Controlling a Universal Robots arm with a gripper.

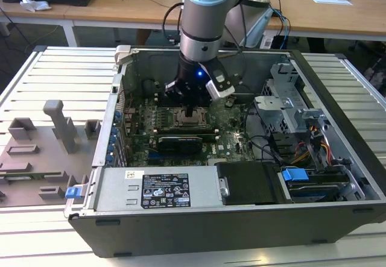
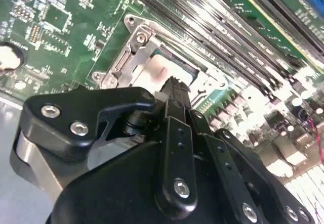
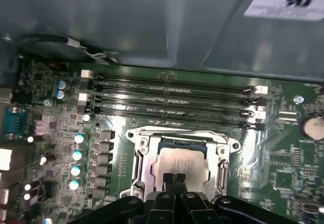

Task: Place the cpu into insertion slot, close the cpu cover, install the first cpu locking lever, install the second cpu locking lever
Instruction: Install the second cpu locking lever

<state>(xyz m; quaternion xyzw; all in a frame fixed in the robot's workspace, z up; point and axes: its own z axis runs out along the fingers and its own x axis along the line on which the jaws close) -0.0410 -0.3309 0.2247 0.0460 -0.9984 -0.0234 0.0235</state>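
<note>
Your gripper (image 3: 175, 177) has its fingers (image 3: 168, 179) drawn narrow, tips pressed together, resting on the cpu (image 3: 179, 162) at its near edge. The cpu lies flat inside the insertion slot (image 3: 143, 159), silver rim framing it. In the first wrist view you see long black memory slots (image 3: 172, 98) just beyond the socket. In the exterior view, the arm (image 1: 205, 20) reaches down into the open computer case (image 1: 241, 219) on the desk (image 1: 36, 98).

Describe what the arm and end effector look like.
The arm is a silver-grey tube with a light blue joint cap, and black cables run alongside it. Below it sits a black wrist block with a small blue light and a white-and-black module. The end effector is black, with linkage fingers pinned by silver screws.
</note>
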